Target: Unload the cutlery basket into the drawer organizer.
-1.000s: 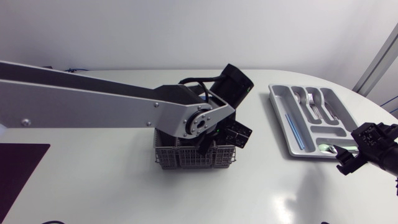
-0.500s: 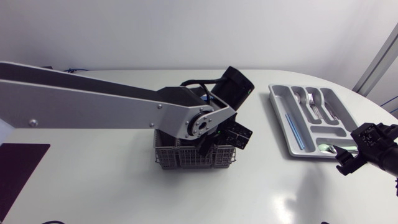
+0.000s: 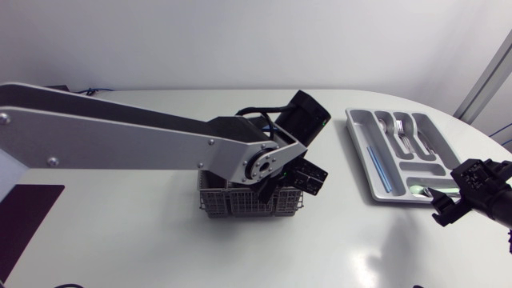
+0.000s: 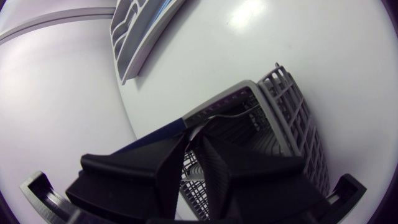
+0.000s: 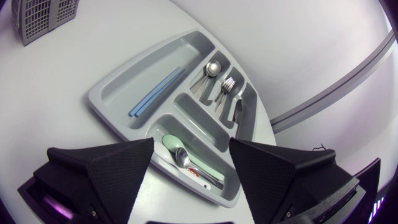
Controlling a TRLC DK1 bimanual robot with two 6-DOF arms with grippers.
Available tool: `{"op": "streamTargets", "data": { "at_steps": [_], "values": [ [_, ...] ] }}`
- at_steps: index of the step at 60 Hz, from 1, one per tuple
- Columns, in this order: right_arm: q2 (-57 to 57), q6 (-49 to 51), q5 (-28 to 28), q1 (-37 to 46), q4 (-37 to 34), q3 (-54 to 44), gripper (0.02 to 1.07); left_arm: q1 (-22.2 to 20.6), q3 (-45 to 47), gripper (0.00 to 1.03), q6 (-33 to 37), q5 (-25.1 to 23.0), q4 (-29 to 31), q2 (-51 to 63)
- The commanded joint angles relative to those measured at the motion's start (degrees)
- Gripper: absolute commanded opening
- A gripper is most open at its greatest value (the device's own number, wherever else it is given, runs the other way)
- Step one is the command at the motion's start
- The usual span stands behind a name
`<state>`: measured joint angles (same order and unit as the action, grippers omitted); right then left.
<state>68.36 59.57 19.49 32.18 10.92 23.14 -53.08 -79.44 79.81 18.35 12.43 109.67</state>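
Note:
The grey mesh cutlery basket stands mid-table. My left gripper hangs over its right end. In the left wrist view the left gripper has its fingers almost together, shut at the tips on a blue-handled cutlery piece, whose metal end reaches into the basket. The grey drawer organizer lies at the right and holds spoons, forks, blue sticks and a green-handled spoon. My right gripper is open by the organizer's near corner, and it stands above the organizer.
The long silver left arm spans the table's left half and hides part of the basket. A dark mat lies at the front left edge. The organizer sits close to the table's right rim.
The left arm has shifted a little over the basket, its gripper nudged slightly to the right. The right arm has not moved.

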Motion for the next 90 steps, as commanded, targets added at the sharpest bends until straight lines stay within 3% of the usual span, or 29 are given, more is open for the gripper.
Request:
{"op": "streamTargets", "data": {
  "at_steps": [1,5,16,39,58,73,90],
  "values": [
    [0.81,-0.24,0.11,-0.54,0.42,-1.25,0.89,-0.8,2.45,0.12,2.19,-0.07,0.58,-0.24],
    [0.81,-0.24,0.11,-0.54,0.42,-1.34,0.89,-0.97,2.97,0.06,2.19,-0.16,0.93,-0.59],
    [0.55,-0.07,0.03,-0.54,0.77,-1.51,0.89,-1.59,4.29,0.03,2.02,-0.24,0.93,-2.44],
    [-2.79,-0.42,-0.15,-1.25,-0.19,-3.36,0.89,-2.91,6.84,0.03,2.63,-0.16,0.05,-8.86],
    [-8.24,-3.94,-0.24,-5.03,-3.89,-4.33,0.89,-4.4,8.86,0.03,3.25,2.92,-0.21,-20.81],
    [-17.47,-10.88,-2.0,-12.94,-11.53,-3.1,0.89,-6.69,6.75,0.03,-6.42,4.68,0.41,-26.26],
    [-26.17,-24.5,-5.16,-29.81,-23.84,2.44,0.89,-7.13,-0.1,0.03,-28.13,6.08,8.23,-21.16]
  ]
}}
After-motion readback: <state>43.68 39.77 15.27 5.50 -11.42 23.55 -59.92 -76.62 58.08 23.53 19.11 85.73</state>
